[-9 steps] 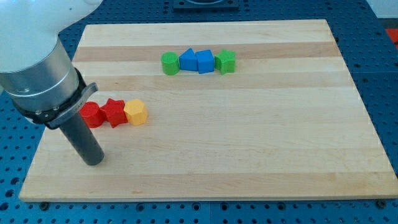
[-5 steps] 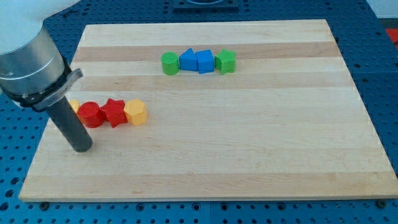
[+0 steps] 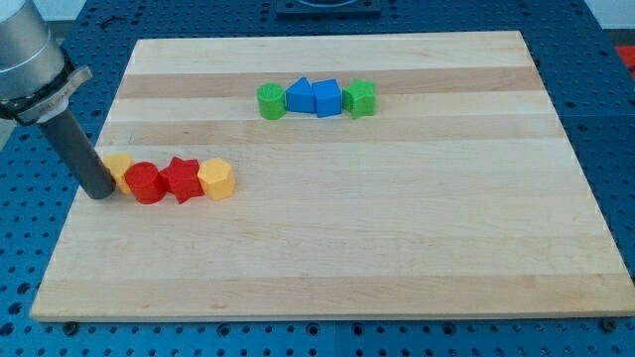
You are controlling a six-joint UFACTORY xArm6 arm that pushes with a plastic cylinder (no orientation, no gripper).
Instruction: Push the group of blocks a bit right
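No writing, brand or label shows anywhere for us to read, so straight to the board. Our rod comes down from the view's top left, and my tip sits on the wood near the left edge. There are no fingers on this arm to be apart or together, just the bare rod.

Just at three o'clock from my tip lies the row we care about: an orange block, partly hidden behind the rod and too covered for us to call its shape, then a red cylinder, a red star and a yellow hexagonal block, all packed side by side and touching. The orange block looks to be right against the rod; whether they actually touch we cannot tell.

Up at about one o'clock from that row, well apart from it, a second line stands near the board's top: a green cylinder, a blue block with a peaked top, a second blue block and a green star-shaped block, again shoulder to shoulder.
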